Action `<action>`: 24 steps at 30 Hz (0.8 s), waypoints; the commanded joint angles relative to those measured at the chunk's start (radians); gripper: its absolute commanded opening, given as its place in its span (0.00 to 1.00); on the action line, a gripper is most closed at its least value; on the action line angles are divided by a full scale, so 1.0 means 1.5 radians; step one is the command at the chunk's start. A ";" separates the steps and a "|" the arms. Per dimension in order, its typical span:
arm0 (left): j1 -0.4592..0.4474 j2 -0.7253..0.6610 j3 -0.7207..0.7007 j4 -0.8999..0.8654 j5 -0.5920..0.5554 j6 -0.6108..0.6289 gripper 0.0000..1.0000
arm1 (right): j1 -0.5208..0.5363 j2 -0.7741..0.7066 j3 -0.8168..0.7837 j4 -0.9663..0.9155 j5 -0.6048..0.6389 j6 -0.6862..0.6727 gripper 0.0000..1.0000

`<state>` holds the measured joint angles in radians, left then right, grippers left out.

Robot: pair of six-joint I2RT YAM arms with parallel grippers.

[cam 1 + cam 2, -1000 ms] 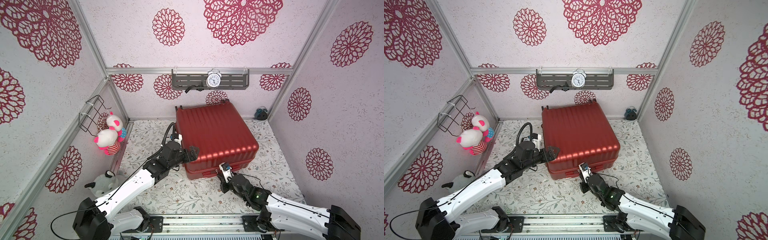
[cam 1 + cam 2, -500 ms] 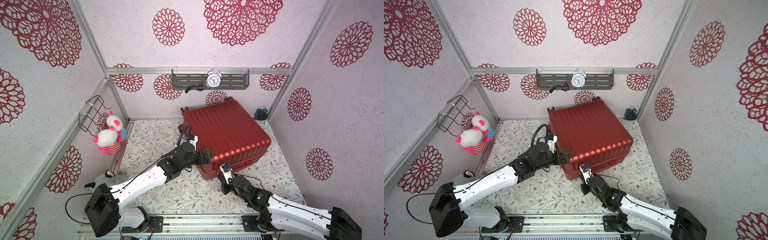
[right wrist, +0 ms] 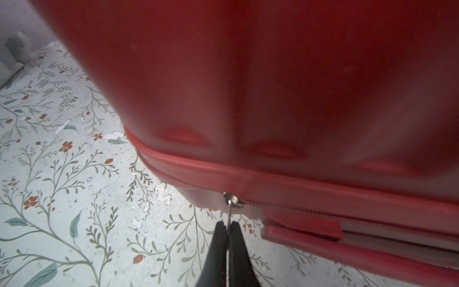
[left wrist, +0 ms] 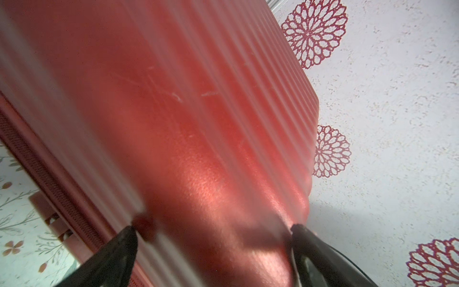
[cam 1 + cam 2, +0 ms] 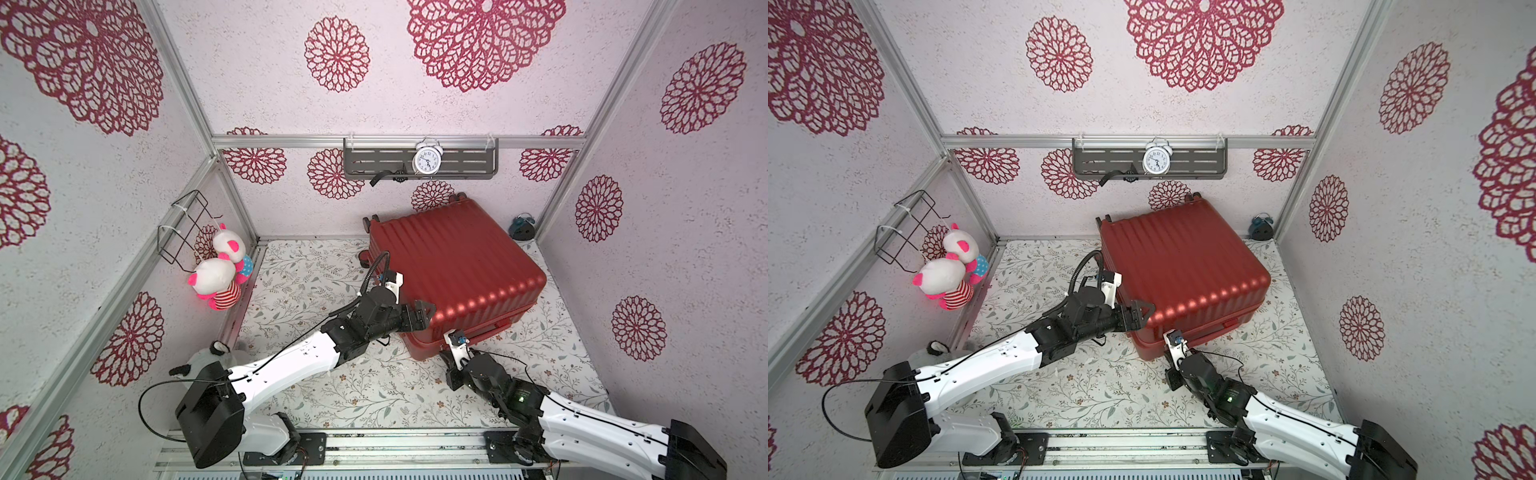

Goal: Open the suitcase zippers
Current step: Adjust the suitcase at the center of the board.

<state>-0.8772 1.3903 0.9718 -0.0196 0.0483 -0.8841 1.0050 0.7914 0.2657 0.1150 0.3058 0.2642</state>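
Right gripper [image 3: 228, 229] pinches the pull [image 3: 230, 211] at the suitcase [image 5: 453, 266] corner (left gripper [image 4: 212, 229] spread wide against the shell); zipper [image 3: 198, 186] apparently mostly unopened.

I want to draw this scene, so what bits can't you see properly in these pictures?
Inside the glossy red ribbed hard-shell suitcase: both top views, its closed shell hides it.
Small dark-blue object in the back corner: top views, too small to name.
Grey-and-white plush toy: top views, left arm covers part.
Suitcase ribs: left wrist view, blurred.
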 commanded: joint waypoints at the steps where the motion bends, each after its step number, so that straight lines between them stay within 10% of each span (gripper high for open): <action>1: -0.050 0.040 -0.008 0.000 0.084 0.043 0.98 | 0.026 -0.048 0.005 0.058 -0.101 -0.008 0.00; 24: -0.058 0.046 -0.004 0.006 0.081 0.041 0.98 | 0.030 -0.063 -0.021 0.115 -0.145 0.002 0.00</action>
<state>-0.9272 1.4055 0.9665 -0.0307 0.0986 -0.8368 1.0126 0.6983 0.2108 0.1658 0.2249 0.2657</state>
